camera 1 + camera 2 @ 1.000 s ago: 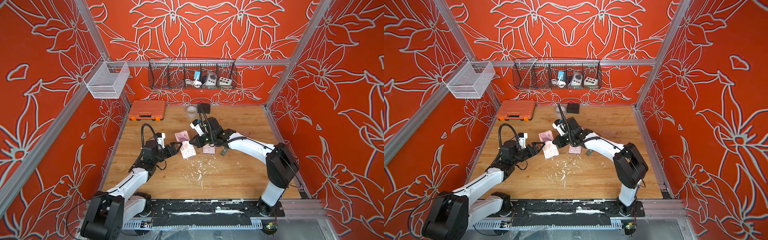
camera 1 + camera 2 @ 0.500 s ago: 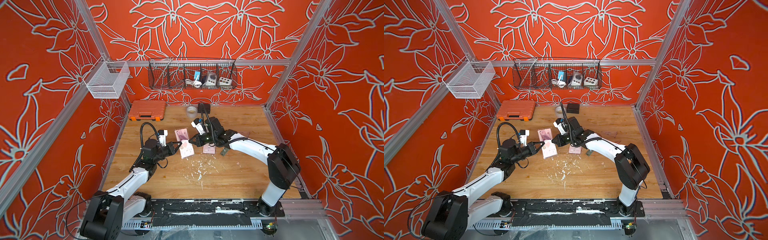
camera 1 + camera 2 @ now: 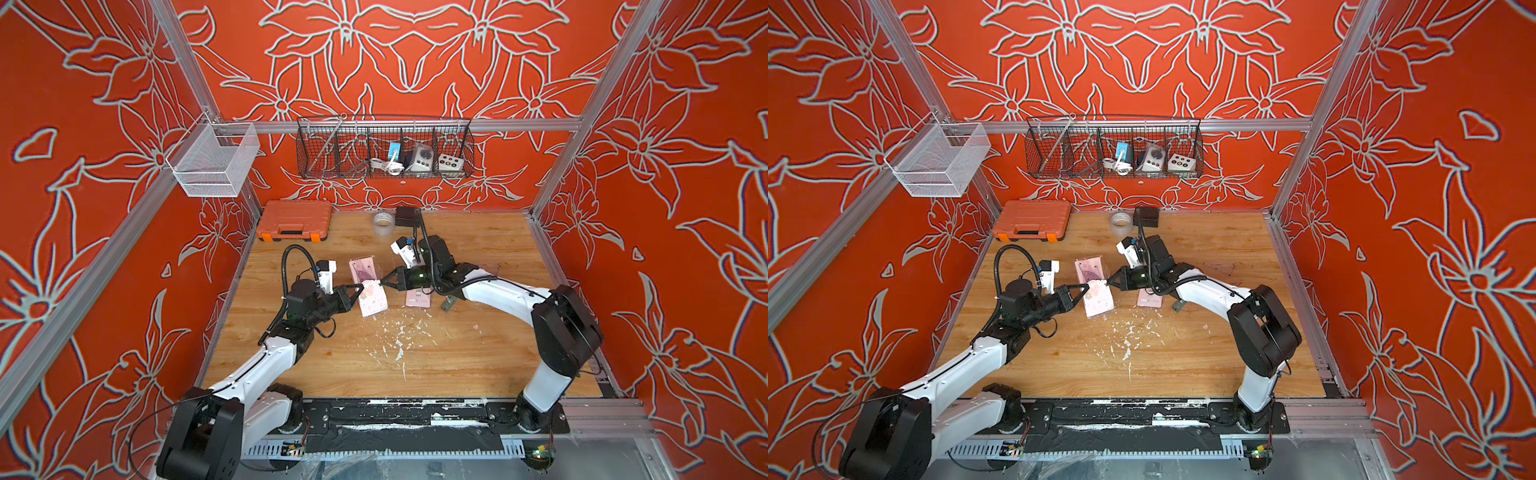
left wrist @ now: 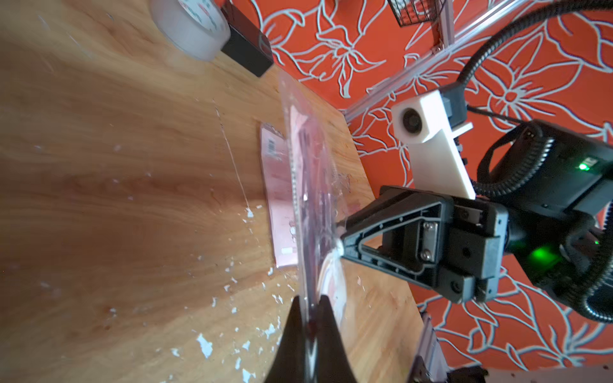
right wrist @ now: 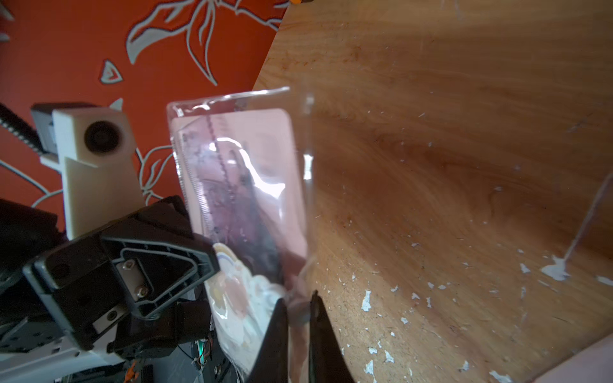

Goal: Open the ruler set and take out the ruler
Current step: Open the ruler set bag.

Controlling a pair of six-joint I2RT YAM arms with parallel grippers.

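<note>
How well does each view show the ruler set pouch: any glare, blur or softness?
Right wrist view: a white glare streak crosses the clear ruler set pouch, and the right end effector up close is soft. Left wrist view: pouch edge-on and blurred. Both top views: even light, sharp, pouch small.

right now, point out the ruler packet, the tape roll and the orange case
ruler packet [image 3: 373, 301], in a top view, on its pink card face
tape roll [image 3: 383, 230], in a top view, on its outer wall
orange case [image 3: 293, 216], in a top view, on its lid
</note>
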